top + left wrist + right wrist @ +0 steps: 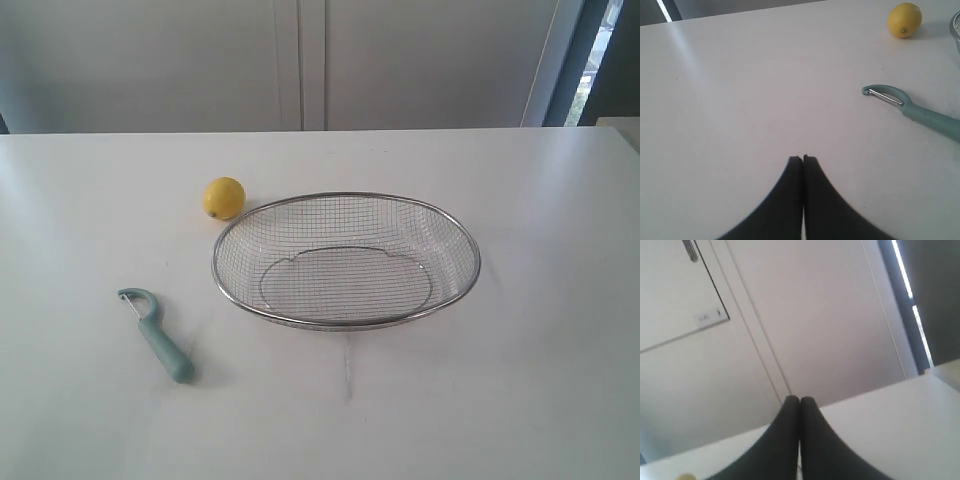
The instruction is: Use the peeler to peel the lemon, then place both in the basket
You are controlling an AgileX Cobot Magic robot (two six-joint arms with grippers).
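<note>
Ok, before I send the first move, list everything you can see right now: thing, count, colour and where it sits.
lemon: one, bright yellow, on the table by the basket's far left rim, outside it
peeler: one, pale teal handle with a metal blade, lying flat on the table left of the basket, nearer the camera than the lemon
basket: one, silver wire mesh, mid-table, nothing in it
table: one, white, under everything
cupboard panels: several, pale grey, behind the table's far edge
left gripper: one, black, jaws shut on nothing, over bare table short of the peeler
right gripper: one, black, jaws shut on nothing, aimed at the cupboard panels
</note>
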